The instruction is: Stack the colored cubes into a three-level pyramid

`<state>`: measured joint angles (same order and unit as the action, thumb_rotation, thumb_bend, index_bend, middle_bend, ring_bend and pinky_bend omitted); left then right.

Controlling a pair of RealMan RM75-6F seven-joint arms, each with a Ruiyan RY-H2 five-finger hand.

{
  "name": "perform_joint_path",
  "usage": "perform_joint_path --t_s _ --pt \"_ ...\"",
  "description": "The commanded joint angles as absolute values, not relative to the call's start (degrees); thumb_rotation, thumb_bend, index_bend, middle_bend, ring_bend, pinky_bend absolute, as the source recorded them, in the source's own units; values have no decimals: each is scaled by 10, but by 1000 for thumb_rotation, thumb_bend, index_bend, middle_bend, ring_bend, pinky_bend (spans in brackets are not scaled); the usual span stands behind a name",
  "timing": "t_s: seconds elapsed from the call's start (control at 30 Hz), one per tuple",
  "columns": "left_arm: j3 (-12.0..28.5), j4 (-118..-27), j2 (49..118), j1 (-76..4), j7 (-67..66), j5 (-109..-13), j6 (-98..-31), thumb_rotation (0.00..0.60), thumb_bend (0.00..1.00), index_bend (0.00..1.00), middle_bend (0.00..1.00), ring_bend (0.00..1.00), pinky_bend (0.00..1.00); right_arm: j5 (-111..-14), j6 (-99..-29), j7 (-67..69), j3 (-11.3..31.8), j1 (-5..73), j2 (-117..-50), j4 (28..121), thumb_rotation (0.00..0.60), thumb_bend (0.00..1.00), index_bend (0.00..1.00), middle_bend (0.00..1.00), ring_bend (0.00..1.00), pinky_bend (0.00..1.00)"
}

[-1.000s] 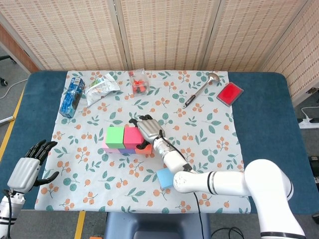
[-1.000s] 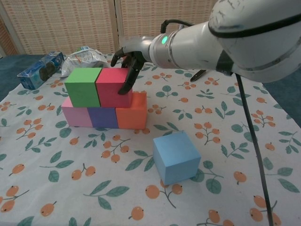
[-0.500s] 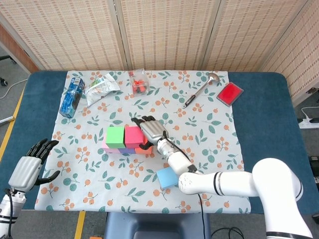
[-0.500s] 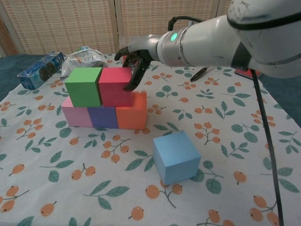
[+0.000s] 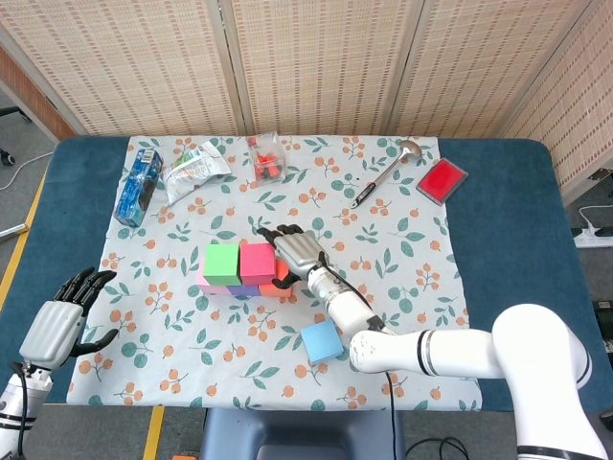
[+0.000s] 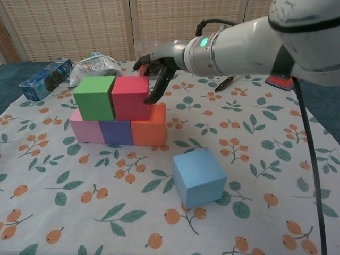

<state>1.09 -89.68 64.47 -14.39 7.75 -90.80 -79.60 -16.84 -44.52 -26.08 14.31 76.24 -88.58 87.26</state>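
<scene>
— Risk sat with the right hand (image 6: 159, 66): fingers spread, holding nothing, tips just beside the red cube (image 6: 130, 98), perhaps touching.
— So a sideways drag could have shoved it off the orange cube (image 6: 149, 126)?
— Yes. The blue cube (image 6: 198, 177) lay apart, unstacked; the left hand (image 5: 59, 321) hung open, empty.

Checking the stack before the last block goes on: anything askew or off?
Not really. No gap shows between the green cube and the red cube, so the second level is flush. The bottom row looks tight. The blue cube sits apart on the cloth, rotated relative to the stack.
</scene>
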Motion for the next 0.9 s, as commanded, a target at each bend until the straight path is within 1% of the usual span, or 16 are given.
perform_joint_path --t_s 0.03,0.17,0.43,0.7,0.9 --pt "11 -898 645 -144 77 -909 -797 600 248 88 116 53 156 -172 -442 -257 143 762 -889 869 600 218 0 148 0 0" --pt "11 -899 644 -143 76 -909 -798 600 248 88 117 53 155 -179 -437 -250 143 761 -894 864 600 217 0 156 0 0" --pt "10 -896 644 -143 78 -908 -797 600 248 87 116 53 155 -188 -441 -243 143 760 -897 863 600 217 0 219 0 0" --pt "10 -895 645 -143 80 -909 -797 600 249 82 116 53 155 -188 -445 -236 146 759 -891 875 600 217 0 251 7 0" --pt "9 -896 644 -143 80 -909 -797 600 248 79 116 52 156 -188 -451 -236 146 759 -894 873 600 218 21 268 22 0"
